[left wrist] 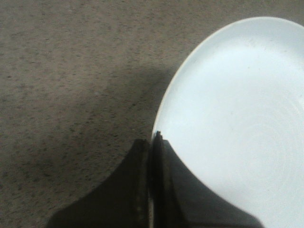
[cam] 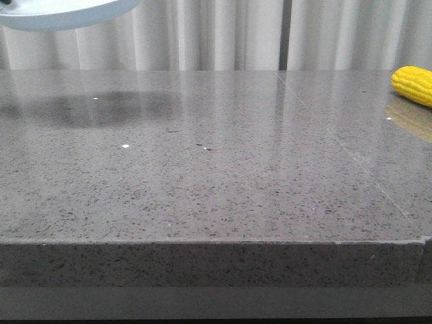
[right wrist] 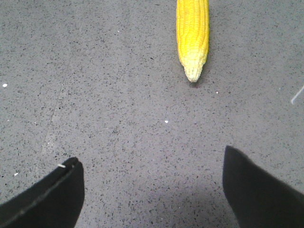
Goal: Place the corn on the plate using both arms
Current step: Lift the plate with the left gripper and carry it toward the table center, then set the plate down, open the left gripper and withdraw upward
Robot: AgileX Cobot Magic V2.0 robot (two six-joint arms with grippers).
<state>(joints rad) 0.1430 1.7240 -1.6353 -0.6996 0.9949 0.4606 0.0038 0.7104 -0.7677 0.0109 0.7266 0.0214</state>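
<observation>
1. We are seeing our left tool (left wrist: 151, 142) pinched narrow on the rim of the plate (left wrist: 237, 128); its two black fingers (left wrist: 137, 190) are pressed together with the plate's edge between them.
2. We are holding that plate lifted off the desk (cam: 216, 175): in the front view it is showing as a pale blue-white arc (cam: 61, 13) at the upper left corner, and its soft shadow (cam: 101, 108) is lying on the desk's far left part below it.
3. We are seeing our right tool (right wrist: 152, 190) spread wide, gripping nothing, its two black fingertips (right wrist: 52, 197) hanging above bare speckled grey stone.
4. We are looking at the corn (right wrist: 192, 35) ahead of that open tool, well apart from the fingertips, lying flat on the desk with its paler tapered tip pointing toward the tool.
5. In the front view we are seeing the corn (cam: 413, 84) at the far right edge of the desk, partly cut off by the frame, with a faint yellow reflection under it; it is well apart from the raised plate on the left.
6. Pale pleated curtains (cam: 216, 34) are hanging behind the desk.
</observation>
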